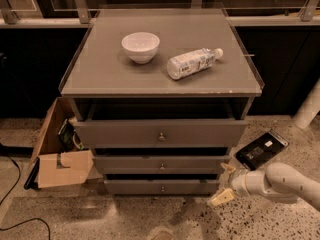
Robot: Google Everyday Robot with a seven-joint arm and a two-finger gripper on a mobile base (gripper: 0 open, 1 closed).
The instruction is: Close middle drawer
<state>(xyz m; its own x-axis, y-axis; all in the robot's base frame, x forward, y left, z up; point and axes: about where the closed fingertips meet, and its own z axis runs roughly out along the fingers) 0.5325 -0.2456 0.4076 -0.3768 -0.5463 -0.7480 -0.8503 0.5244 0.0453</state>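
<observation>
The middle drawer (130, 164) is the slim grey-brown front with a small round knob (161, 167), second of three in the cabinet. It stands out a little from the cabinet, under the taller top drawer (160, 133), which is pulled out further. The lowest slim drawer (161, 187) sits below it. My gripper (224, 183) is low at the right, just off the right ends of the middle and lowest drawer fronts. Its fingers are spread, with one fingertip (228, 168) near the middle drawer's right corner, and it holds nothing.
A white bowl (140, 46) and a plastic bottle (192, 62) lying on its side rest on the cabinet top (100, 74). An open cardboard box (59, 159) stands on the floor at the left. A dark flat device (261, 149) lies on the floor at the right. Cables run at the far left.
</observation>
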